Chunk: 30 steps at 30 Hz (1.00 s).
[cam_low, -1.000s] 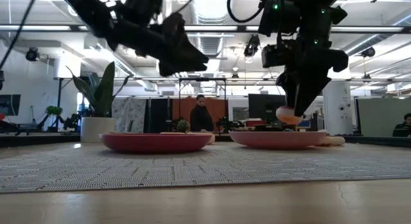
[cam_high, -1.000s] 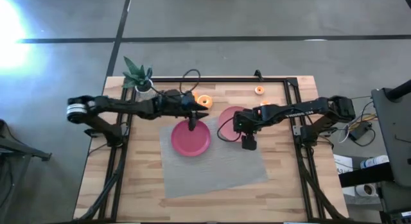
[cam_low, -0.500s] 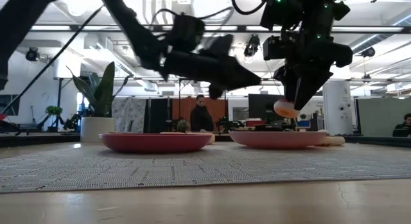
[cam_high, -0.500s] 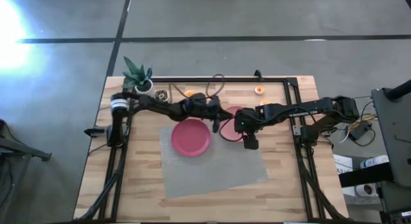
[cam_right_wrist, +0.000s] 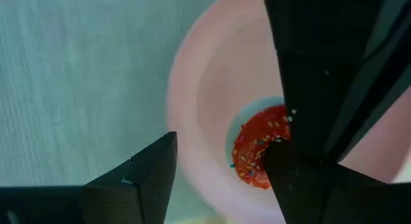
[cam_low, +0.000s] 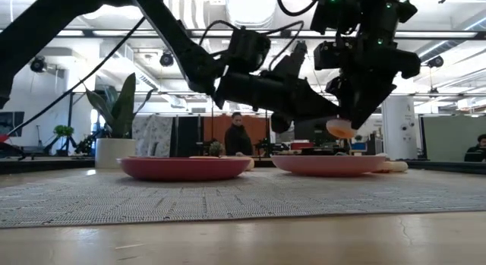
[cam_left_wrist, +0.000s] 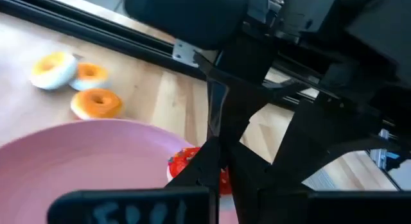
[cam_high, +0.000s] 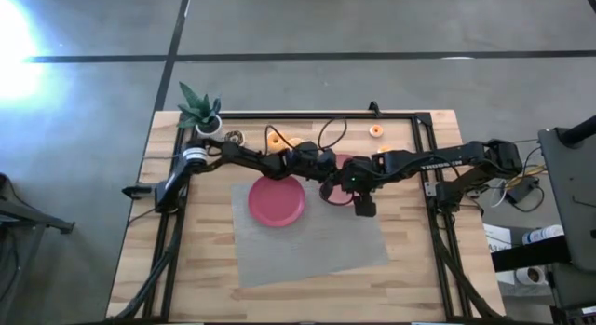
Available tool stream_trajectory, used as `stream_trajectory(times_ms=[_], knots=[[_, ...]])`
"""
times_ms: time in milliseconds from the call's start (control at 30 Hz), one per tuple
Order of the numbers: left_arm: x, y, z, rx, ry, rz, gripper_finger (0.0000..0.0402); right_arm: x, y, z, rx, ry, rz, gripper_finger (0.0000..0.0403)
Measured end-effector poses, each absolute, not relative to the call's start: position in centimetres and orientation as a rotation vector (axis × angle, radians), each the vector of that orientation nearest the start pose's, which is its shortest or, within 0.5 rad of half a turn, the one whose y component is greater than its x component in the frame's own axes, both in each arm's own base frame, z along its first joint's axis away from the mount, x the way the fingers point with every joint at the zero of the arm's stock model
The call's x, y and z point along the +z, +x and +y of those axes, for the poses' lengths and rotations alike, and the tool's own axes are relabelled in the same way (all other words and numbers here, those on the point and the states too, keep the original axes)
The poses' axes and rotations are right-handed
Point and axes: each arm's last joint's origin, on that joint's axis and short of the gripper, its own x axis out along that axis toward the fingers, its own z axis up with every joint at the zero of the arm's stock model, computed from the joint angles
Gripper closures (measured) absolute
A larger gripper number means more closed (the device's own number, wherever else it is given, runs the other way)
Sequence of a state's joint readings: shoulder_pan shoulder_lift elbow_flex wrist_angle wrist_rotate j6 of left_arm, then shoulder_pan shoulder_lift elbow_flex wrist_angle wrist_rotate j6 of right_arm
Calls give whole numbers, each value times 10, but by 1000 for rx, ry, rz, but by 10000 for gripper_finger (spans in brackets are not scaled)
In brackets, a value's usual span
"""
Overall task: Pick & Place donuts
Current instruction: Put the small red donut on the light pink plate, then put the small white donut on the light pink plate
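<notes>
- Left hand (cam_high: pixel 327 169) clenched tight with nothing visibly in it, stretched right across the tabletop (cam_high: pixel 205 269) and hanging over the pink plate (cam_left_wrist: pixel 83 160).
- Right hand (cam_low: pixel 345 122) over that same plate, fingers about half open, just beside the left one. Pretty crowded in there.
- Red-iced donut (cam_right_wrist: pixel 257 150) with sprinkles and a pale rim, sitting right up against one of the right hand's fingers, not filling the gap between them.
- From table level, looks like a pale orange blob at the right hand's fingertips, clear above the plate rim. Can't tell if it's really being carried or how.
- In the left wrist view, same red donut peeking out from behind dark fingers, with the pink plate under it.
- Magenta plate (cam_high: pixel 277 202) next to the pink one on the grey mat (cam_high: pixel 307 246), nothing on it.
- Three loose donuts on bare wood beyond the pink plate: an orange one (cam_left_wrist: pixel 97 103), a white one with an orange top (cam_left_wrist: pixel 52 68) and a smaller pale one (cam_left_wrist: pixel 90 73), all close together.
- Another small orange donut (cam_high: pixel 375 131) well apart near the far edge, plus a dark brown one (cam_high: pixel 236 136) close to the potted plant (cam_high: pixel 197 109) in the far left corner.
- Person (cam_low: pixel 238 136) standing way back in the room.
</notes>
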<state>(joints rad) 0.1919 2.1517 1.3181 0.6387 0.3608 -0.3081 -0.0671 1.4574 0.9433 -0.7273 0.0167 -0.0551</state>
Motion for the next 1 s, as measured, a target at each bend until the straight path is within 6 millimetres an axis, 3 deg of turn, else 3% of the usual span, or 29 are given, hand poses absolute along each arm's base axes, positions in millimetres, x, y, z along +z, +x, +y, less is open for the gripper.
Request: stream_trajectory(times_ms=[167,567,767,1000], knots=[[155,467,77,-139,-368,275,399,205,262,-18,-42,-16,1255,184],[132,458,76,-87,-367,464,399,210,263,-19,-75,-6,1229,184],[173,452,77,-67,-307,397,399,221,251,-21,-154,-30,1225,183],[226,412,73,-11,-198,401,399,216,226,-33,-409,97,1249,184]])
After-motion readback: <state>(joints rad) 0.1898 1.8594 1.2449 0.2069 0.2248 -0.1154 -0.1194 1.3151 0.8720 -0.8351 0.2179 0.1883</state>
